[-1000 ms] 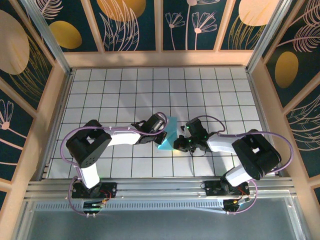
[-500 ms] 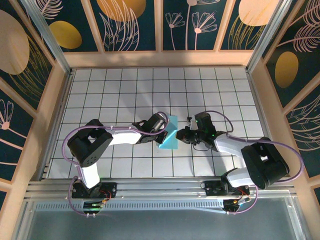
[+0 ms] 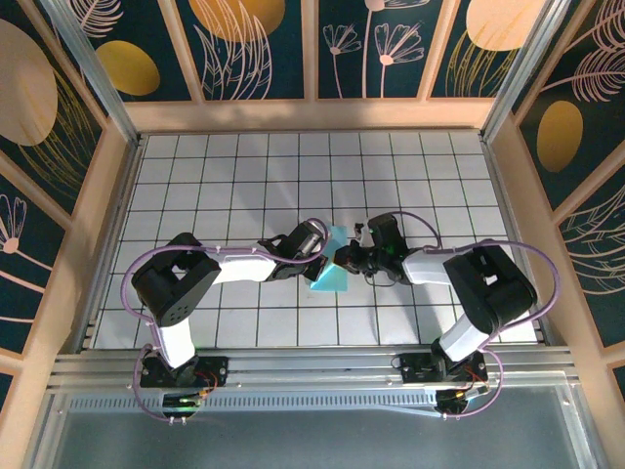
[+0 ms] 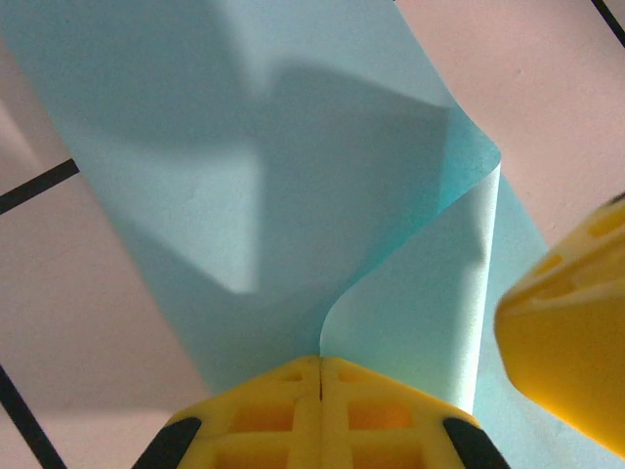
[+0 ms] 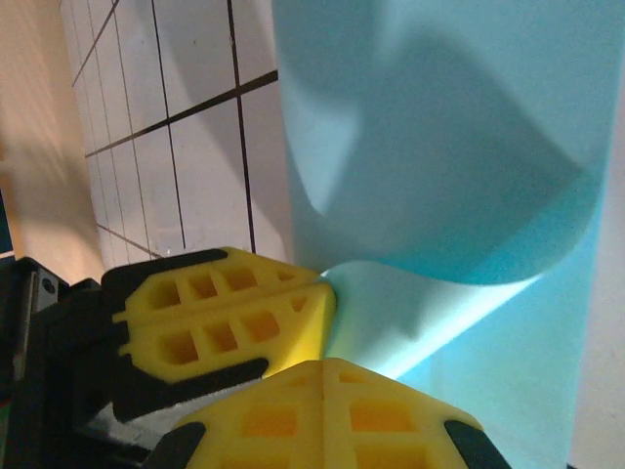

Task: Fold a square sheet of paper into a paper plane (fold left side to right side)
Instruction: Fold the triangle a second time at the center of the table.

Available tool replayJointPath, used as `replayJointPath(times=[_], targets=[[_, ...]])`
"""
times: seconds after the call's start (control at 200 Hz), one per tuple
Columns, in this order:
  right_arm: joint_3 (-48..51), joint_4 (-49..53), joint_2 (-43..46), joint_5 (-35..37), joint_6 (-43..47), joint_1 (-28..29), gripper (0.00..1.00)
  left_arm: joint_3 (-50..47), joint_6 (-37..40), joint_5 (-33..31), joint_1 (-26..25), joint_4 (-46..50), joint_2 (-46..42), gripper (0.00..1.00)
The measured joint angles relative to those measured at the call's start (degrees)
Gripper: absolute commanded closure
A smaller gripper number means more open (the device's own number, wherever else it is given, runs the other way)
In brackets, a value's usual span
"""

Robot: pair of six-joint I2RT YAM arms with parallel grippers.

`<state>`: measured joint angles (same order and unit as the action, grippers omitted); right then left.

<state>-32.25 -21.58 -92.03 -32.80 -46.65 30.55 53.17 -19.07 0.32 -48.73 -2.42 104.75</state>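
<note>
The square sheet of paper (image 3: 333, 272) is light teal and lies mid-table, folded over with one side lifted and curling. My left gripper (image 3: 323, 261) is shut on the sheet's raised edge; in the left wrist view the paper (image 4: 293, 176) curls up from the closed seam of the jaws (image 4: 320, 363). My right gripper (image 3: 343, 260) is shut and its tip rests against the lifted flap from the right. In the right wrist view its closed jaws (image 5: 322, 367) sit just under the paper (image 5: 439, 147), beside the left gripper (image 5: 327, 293). A right fingertip (image 4: 571, 332) shows in the left wrist view.
The white tiled table (image 3: 244, 176) with black grid lines is boxed in by wooden walls (image 3: 93, 230) on three sides. An aluminium rail (image 3: 312, 366) runs along the near edge above the arm bases. Open tiles surround the paper.
My right gripper, shut throughout, has risen a little and moved forward at the paper's right side. The left gripper has stayed put, holding the raised edge.
</note>
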Motion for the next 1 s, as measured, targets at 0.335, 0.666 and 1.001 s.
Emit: replayJointPath(times=[0.335,0.666,1.001], targets=[[-1.9,0.1,-3.1,0.5,0.4,1.7,1.0,0.0,0.0,0.0,0.0,0.0,0.0,1.0],[-1.9,2.2,-3.5,1.9,1.8,1.8,1.0,0.0,0.0,-0.2,0.0,0.0,0.0,1.0],[-2.1,2.8,-4.3,2.8,2.9,1.8,1.0,0.0,0.0,-0.2,0.0,-0.2,0.1,1.0]])
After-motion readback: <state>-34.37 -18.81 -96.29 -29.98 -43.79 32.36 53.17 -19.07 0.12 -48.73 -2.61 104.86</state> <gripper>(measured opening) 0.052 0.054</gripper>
